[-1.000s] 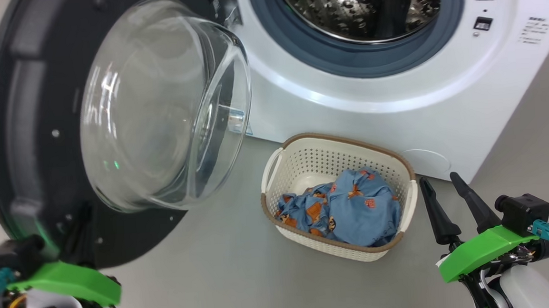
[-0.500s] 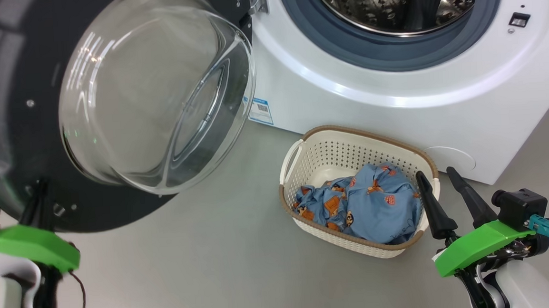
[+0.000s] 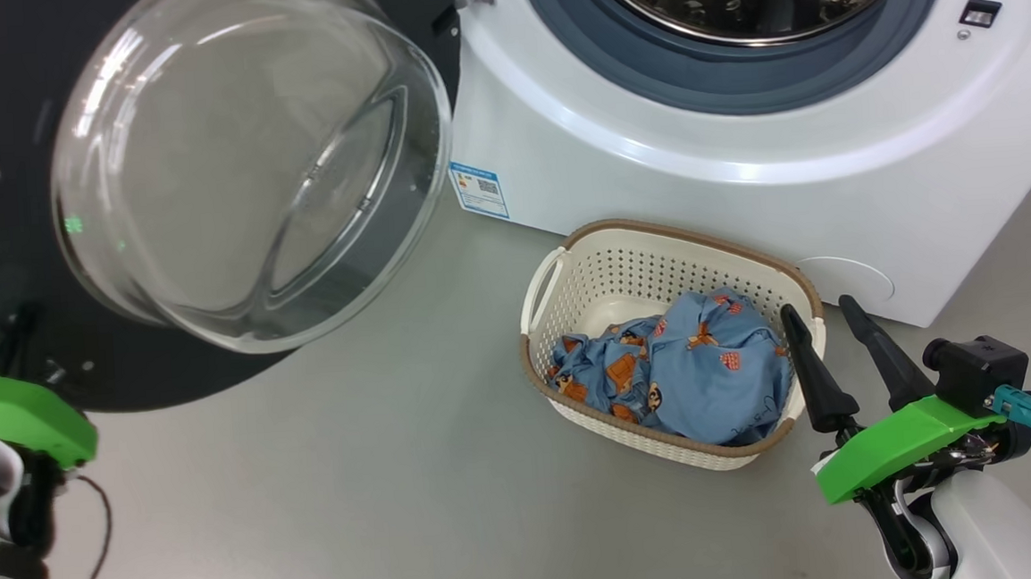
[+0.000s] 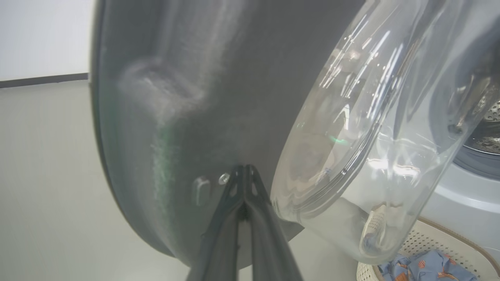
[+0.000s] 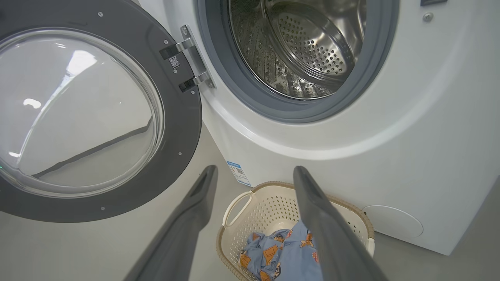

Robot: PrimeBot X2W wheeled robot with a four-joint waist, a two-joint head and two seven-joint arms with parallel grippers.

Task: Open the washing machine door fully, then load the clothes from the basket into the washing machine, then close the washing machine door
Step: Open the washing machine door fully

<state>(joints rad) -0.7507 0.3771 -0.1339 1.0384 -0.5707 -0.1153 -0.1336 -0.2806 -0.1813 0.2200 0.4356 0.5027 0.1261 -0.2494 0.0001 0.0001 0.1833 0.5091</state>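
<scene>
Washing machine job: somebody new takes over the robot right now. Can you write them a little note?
Tools: left tool shut, tips at the dark inner face of the washing machine door, beside its glass bowl. Right tool open, holding nothing, near the basket.
Things: door swung wide from the washing machine; clothes piled in the basket, on the floor in front of it.
Done: door opened, perhaps not yet fully.
Left: load the clothes into the drum, then close the door.
</scene>
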